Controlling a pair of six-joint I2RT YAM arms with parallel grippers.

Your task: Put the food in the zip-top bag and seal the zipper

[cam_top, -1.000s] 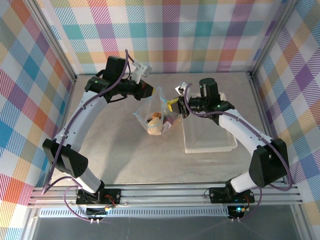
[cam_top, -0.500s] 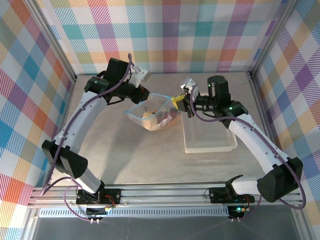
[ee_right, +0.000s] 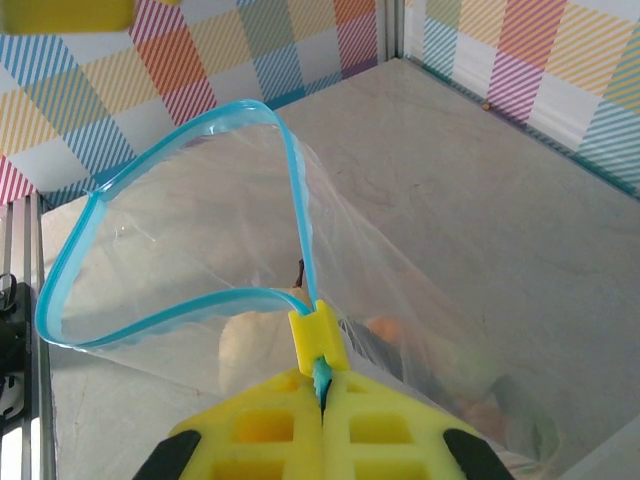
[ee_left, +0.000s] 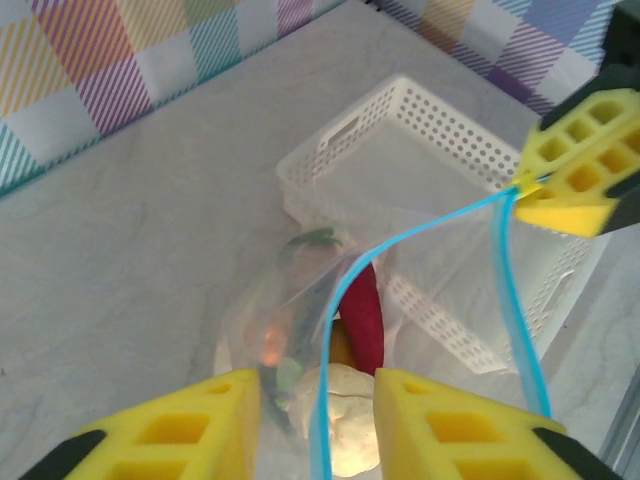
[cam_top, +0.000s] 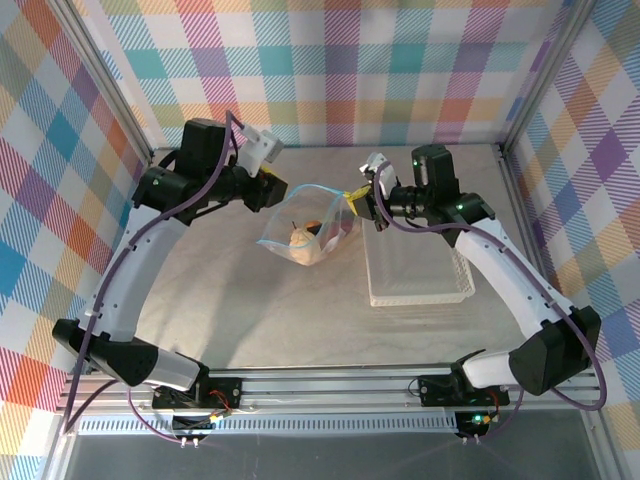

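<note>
As the two arms draw apart from where they stood a second ago, the clear, crinkly plastic zip-top bag (cam_top: 330, 228) hangs from the right claw alone above the pale marbled bench (cam_top: 250, 310), just left of the white lattice plastic basket (cam_top: 420, 298). Its mouth is open, with the thin light-blue zipper (ee_right: 298, 200) running in a loop from the right claw in the top view. The right claw (ee_right: 322, 380) is closed tight on one end of that strip. The left claw (ee_left: 318, 400) has its yellow pads apart, with nothing in the gap; the blue lip lies beyond it. The small toy food (ee_left: 350, 420), pale, red and orange pieces, lies in the bag's bottom. Loading therefore appears finished. The right wrist view shows the mouth gaping, so the zipper is not yet shut.
</note>
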